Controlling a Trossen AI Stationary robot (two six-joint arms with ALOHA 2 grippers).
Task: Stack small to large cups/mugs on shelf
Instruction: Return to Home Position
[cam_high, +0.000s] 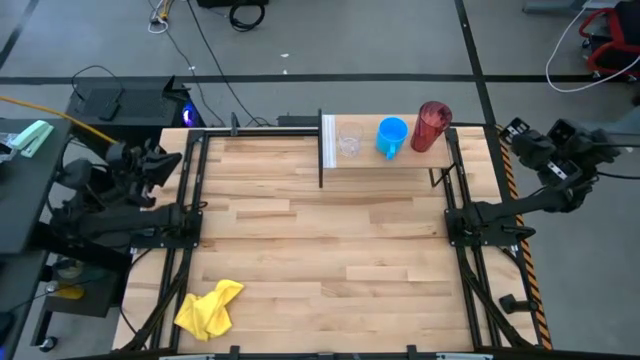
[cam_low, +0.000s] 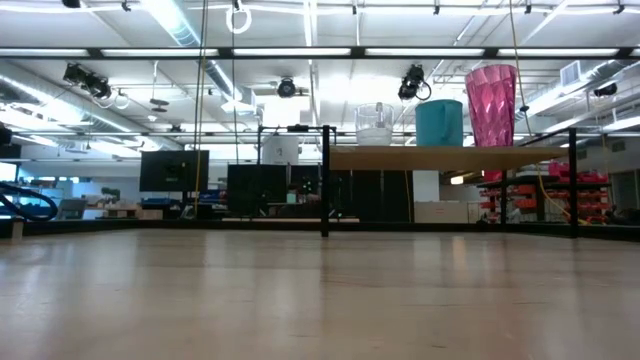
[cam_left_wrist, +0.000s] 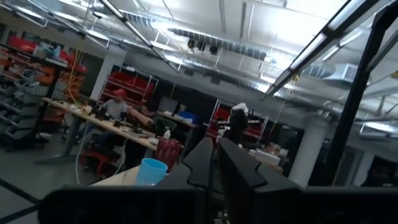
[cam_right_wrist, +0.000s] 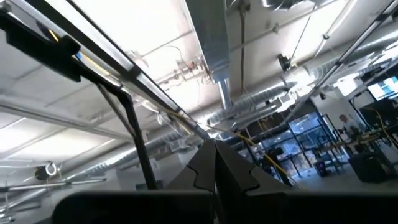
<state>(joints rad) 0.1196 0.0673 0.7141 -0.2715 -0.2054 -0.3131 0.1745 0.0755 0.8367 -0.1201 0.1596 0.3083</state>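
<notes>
On the light wooden shelf at the table's far edge stand in a row a small clear cup, a bright blue mug and a taller dark red tumbler, each on its base. The low view shows the clear cup, the blue mug and the tumbler on the shelf board. My left gripper is shut and empty, off the table's left edge. My right gripper is shut and empty, off the table's right edge.
A yellow cloth lies crumpled at the table's near left corner. Black frame rails run along the table's left and right sides. The shelf has a white end panel and thin black uprights. People sit at benches in the room behind.
</notes>
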